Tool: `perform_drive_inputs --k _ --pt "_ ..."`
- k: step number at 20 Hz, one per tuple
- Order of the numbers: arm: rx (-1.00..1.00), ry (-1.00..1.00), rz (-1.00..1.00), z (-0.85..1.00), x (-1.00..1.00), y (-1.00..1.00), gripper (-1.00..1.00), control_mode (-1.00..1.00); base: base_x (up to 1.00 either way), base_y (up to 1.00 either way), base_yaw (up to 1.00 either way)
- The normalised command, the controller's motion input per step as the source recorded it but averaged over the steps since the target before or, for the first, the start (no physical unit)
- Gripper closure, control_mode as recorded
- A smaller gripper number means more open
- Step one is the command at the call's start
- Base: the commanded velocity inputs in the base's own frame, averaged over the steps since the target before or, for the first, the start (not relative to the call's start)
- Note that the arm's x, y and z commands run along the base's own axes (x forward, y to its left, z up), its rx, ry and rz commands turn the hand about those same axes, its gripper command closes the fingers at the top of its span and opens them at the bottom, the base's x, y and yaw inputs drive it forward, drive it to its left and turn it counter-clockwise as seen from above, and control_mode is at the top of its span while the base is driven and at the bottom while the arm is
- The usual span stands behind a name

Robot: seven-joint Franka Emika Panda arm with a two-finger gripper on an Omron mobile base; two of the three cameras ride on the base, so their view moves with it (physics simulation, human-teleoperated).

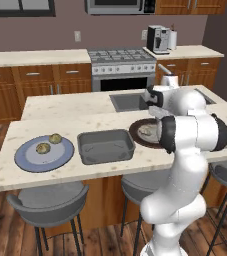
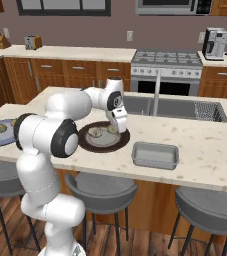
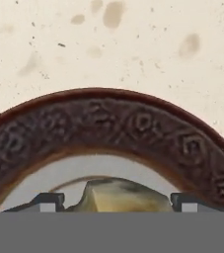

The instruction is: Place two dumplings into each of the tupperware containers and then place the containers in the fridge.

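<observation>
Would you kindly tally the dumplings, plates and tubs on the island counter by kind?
Dumplings: 4, blue plate pair, brown plate pair
Plates: 2, blue, brown
Tubs: 2, near blue plate, near sink
Total: 8

You see a brown plate (image 2: 103,145) and a blue plate (image 1: 27,159) on the island (image 1: 135,165); behind stand stove (image 1: 121,62), sink (image 2: 172,107) and coffee maker (image 1: 158,39).

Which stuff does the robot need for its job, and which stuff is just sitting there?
Needed: dumplings, tupperware containers, gripper.

Just sitting: blue-grey plate, dark brown plate, coffee machine, toaster, knife block, stools.
</observation>
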Motion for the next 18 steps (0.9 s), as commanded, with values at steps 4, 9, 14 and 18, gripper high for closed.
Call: perform_drive_inputs --k 4,9,14,18 --pt "-0.10 -0.07 -0.38 0.93 -0.61 -0.26 1.00 -1.00 0.00 0.00 0.00" --pt "-0.14 -0.16 -0.35 0.39 -0.98 -0.82 1.00 -1.00 0.00 0.00 0.00" --pt "-0.08 -0.05 -0.25 0.16 -0.36 -1.00 1.00 -1.00 0.00 0.00 0.00" --pt "0.07 -0.08 -0.08 -0.04 0.08 -1.00 1.00 -1.00 0.00 0.00 0.00"
